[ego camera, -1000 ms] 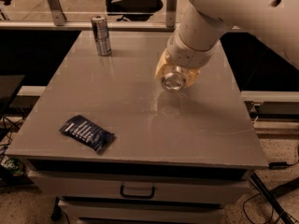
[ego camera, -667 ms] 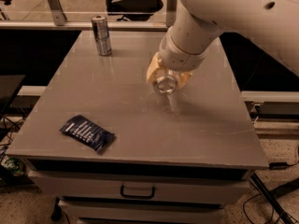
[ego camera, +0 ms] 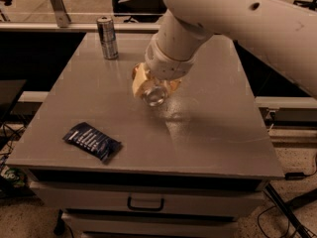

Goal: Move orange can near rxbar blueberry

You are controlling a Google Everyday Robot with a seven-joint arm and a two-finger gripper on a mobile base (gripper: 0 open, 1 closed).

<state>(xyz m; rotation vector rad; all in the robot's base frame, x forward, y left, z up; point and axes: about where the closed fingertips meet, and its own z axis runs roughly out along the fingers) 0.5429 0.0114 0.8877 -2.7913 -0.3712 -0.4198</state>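
Observation:
The orange can [ego camera: 154, 95] hangs tilted over the middle of the grey table [ego camera: 218, 138], its shiny silver end facing me and its orange-tan side showing at the left. My gripper [ego camera: 150, 85] sits at the end of the white arm and is shut on the can, holding it just above the tabletop. The rxbar blueberry [ego camera: 92, 142], a flat dark blue wrapper with white text, lies near the table's front left corner, down and to the left of the can, well apart from it.
A taller, slim silver-and-blue can [ego camera: 107, 37] stands upright at the back left of the table. A drawer with a handle [ego camera: 145, 203] is below the table's front edge. Cables lie on the floor at both sides.
The arm has carried the orange can leftward and toward the front of the table, closer to the blue wrapper. The wrapper and the tall can have not moved.

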